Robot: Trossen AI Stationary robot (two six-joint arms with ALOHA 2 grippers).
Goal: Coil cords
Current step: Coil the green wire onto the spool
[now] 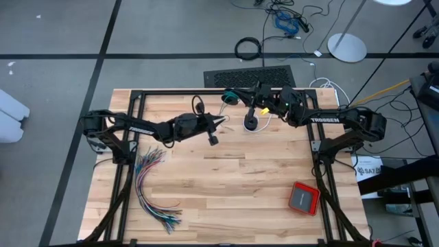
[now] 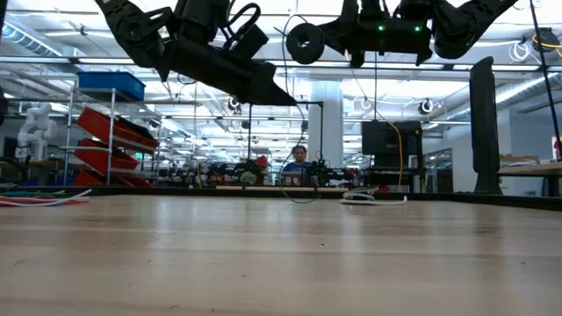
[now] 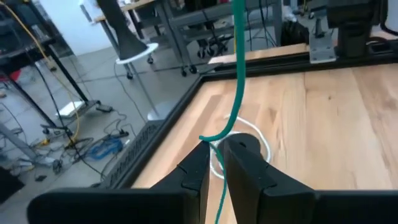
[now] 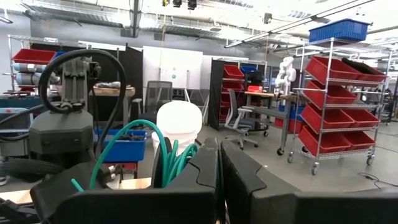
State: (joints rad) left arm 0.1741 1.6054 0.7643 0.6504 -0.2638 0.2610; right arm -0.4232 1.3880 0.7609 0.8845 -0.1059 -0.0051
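1. High view: both arms reach toward the far middle of the wooden table [image 1: 226, 185]. The left gripper [image 1: 221, 121] points right, toward the teal-green cord [image 1: 229, 97], which is bunched in a small coil near the far edge at the right gripper [image 1: 236, 96]. The black cord [image 1: 252, 124] lies as a small ring on the table just below the right arm, with its white tail [image 1: 264, 127] curling beside it. A fanned bundle of many-coloured wires [image 1: 152, 185] lies near the left edge, well apart from the cords, and a red box [image 1: 303, 197] sits toward the near right corner.

2. Low view: both arms hang above the tabletop. A dark coil [image 2: 305, 42] shows at the tip of the upper right arm; it is probably the teal-green cord, though backlight hides its colour. A white loop [image 2: 373, 198] rests on the far table surface. A person [image 2: 299, 163] sits in the room beyond.

3. Left wrist view: the left gripper's fingers [image 3: 244, 163] are nearly pressed together, beside the teal-green cord, which curves slackly past them and dangles below. The white tail lies on the wood just beyond.

4. Right wrist view: the right gripper's fingers [image 4: 239, 171] are pressed together, with several teal-green loops [image 4: 171, 155] gathered just beside them; whether they clamp the cord is unclear.
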